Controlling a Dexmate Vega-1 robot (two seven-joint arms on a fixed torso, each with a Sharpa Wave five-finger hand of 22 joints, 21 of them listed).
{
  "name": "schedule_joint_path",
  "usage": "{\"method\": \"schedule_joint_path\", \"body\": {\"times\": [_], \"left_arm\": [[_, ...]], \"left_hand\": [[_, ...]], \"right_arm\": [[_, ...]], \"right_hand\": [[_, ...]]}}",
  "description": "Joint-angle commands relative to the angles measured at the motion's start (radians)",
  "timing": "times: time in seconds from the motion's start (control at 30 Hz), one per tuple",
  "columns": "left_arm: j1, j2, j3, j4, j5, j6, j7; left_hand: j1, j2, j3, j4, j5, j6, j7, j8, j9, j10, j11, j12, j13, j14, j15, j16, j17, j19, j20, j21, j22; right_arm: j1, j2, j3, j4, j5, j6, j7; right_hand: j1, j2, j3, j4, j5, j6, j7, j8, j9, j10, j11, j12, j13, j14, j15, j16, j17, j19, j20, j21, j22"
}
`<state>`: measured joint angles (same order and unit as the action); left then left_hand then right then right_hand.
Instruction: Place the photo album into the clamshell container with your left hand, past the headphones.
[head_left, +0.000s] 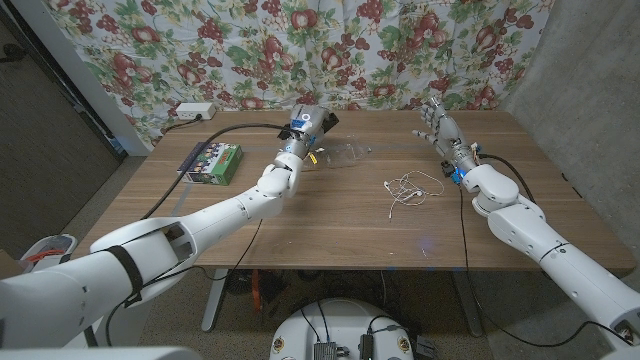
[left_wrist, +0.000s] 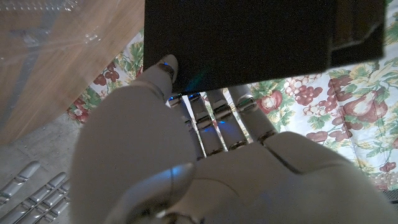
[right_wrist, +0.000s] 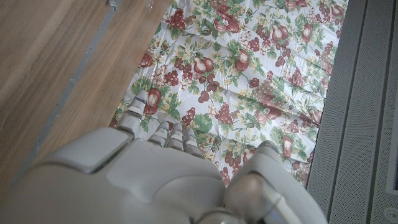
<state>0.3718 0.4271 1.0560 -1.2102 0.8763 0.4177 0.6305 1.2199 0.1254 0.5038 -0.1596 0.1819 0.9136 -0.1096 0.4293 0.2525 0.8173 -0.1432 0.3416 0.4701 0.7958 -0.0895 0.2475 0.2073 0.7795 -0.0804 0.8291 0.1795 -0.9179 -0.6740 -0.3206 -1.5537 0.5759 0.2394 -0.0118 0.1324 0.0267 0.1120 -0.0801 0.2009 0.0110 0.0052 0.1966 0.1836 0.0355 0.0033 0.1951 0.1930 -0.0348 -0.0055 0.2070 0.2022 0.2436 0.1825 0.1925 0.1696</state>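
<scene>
Left hand (head_left: 303, 127) grips photo album (left_wrist: 261, 40), raised just beside clamshell container (head_left: 345, 154); headphones (head_left: 408, 189) well off to its right. Carry apparently done; lowering in, release left.

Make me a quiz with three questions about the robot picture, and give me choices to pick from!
1. Where do the white headphones lie?
A. on the table between the two arms
B. inside the clear box
C. on the floor

2. What colour is the photo album?
A. yellow
B. black
C. pink

3. What is the left hand doing?
A. holding the photo album up
B. resting on the table with nothing in it
C. pulling the headphones

Answers: 1 A, the tangled white cord sits on the wood between the arms. 2 B, the left wrist view shows a dark, black cover. 3 A, its fingers grip the album above the table, beside the clamshell container.
</scene>
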Motion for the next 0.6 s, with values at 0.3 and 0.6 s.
{"method": "schedule_joint_path", "body": {"times": [0.3, 0.6], "left_arm": [[-0.003, -0.015, 0.039, 0.020, 0.024, -0.018, -0.018], [0.003, -0.019, 0.045, 0.021, 0.029, -0.017, -0.014]], "left_hand": [[-0.009, 0.001, 0.013, 0.002, 0.007, 0.004, -0.010, 0.004, -0.001, 0.020, -0.031, -0.008, 0.010, -0.014, -0.134, -0.007, 0.008, -0.013, 0.002, 0.009, 0.004], [-0.011, 0.000, 0.014, 0.001, 0.007, 0.007, -0.014, 0.003, -0.003, 0.022, -0.033, -0.012, 0.012, -0.017, -0.136, -0.006, 0.012, -0.017, 0.001, 0.014, 0.004]], "right_arm": [[-0.022, -0.003, 0.016, 0.002, 0.017, 0.020, 0.007], [-0.026, -0.005, 0.018, 0.002, 0.022, 0.022, 0.012]], "right_hand": [[0.002, 0.005, 0.003, -0.005, -0.001, 0.013, -0.002, 0.003, 0.005, 0.003, -0.003, 0.005, 0.003, 0.008, 0.000, 0.003, 0.002, 0.008, 0.005, -0.001, 0.003], [0.001, 0.005, 0.003, -0.005, -0.001, 0.013, -0.003, 0.003, 0.005, 0.003, -0.003, 0.005, 0.003, 0.009, 0.000, 0.003, 0.002, 0.008, 0.004, -0.001, 0.003]]}}
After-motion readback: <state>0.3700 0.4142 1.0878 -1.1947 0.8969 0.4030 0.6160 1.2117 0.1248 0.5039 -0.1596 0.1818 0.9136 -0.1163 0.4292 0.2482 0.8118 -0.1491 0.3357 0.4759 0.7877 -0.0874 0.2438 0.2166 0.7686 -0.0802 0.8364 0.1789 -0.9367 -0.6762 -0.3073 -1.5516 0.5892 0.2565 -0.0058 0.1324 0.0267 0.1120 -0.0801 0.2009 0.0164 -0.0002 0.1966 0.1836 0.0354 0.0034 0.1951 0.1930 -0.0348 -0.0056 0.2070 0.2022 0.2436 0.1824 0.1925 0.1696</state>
